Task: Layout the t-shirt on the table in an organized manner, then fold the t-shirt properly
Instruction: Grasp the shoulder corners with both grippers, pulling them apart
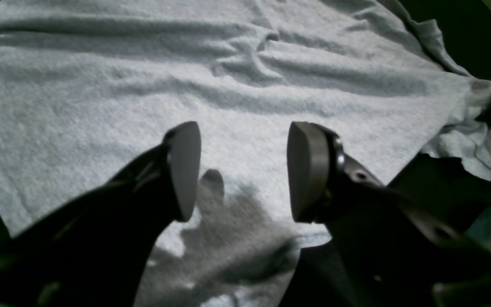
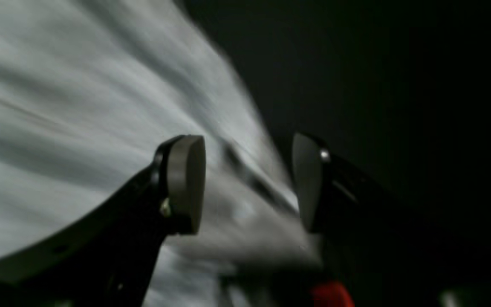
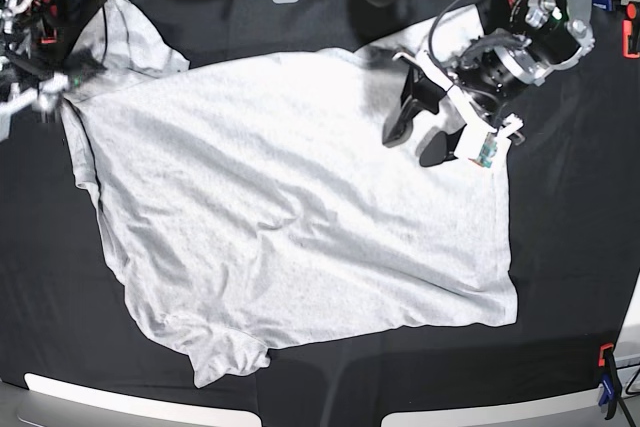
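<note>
Roughly spread across the black desk [image 3: 570, 247], the t-shirt [image 3: 290, 217] lies wrinkled, one sleeve bunched at the near edge and another crumpled at the far left corner. Over its right part hangs the left gripper [image 3: 412, 133], jaws apart with nothing between them; the left wrist view shows bare grey cloth beneath the gap and their shadow on it. At the shirt's far left edge sits the right gripper [image 2: 249, 185], jaws likewise apart, straddling the line where cloth meets desk. That wrist view is smeared by blur, so contact with the fabric is unclear
</note>
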`<state>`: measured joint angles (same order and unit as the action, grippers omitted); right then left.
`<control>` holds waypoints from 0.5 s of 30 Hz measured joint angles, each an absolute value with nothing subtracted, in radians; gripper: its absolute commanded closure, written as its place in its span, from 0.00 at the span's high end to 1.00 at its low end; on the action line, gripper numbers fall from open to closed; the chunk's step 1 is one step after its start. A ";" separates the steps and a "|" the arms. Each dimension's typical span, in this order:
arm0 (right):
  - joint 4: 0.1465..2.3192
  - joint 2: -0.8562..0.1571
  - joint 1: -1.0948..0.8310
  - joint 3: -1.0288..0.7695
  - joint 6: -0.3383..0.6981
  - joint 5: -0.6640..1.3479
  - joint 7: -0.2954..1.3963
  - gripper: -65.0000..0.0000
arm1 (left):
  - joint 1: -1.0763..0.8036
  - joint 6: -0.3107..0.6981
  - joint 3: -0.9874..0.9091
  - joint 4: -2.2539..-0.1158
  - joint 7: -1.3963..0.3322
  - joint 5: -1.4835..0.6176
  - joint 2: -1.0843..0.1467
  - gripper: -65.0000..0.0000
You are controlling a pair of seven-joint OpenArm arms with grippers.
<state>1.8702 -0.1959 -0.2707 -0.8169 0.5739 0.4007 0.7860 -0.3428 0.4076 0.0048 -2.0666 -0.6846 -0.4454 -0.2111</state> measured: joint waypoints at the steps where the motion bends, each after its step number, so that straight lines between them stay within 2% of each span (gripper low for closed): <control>1: 1.864 -0.204 -0.251 -0.794 0.620 0.422 0.785 0.49 | -0.343 0.408 0.005 -2.067 -0.685 -0.445 -0.212 0.47; 2: 1.847 -0.210 -0.225 -0.767 0.660 0.425 0.784 0.49 | -0.343 0.408 0.005 -2.067 -0.685 -0.445 -0.212 0.47; 9: 1.501 -0.263 0.000 -0.537 0.665 0.292 0.804 0.49 | -0.342 0.408 0.005 -2.067 -0.685 -0.445 -0.214 0.47; 12: 1.375 -0.305 0.084 -0.492 0.663 0.231 0.821 0.49 | -0.343 0.408 0.005 -2.067 -0.685 -0.445 -0.213 0.47; 15: 1.343 -0.357 0.099 -0.492 0.644 0.210 0.838 0.49 | -0.343 0.408 0.005 -2.067 -0.685 -0.445 -0.213 0.47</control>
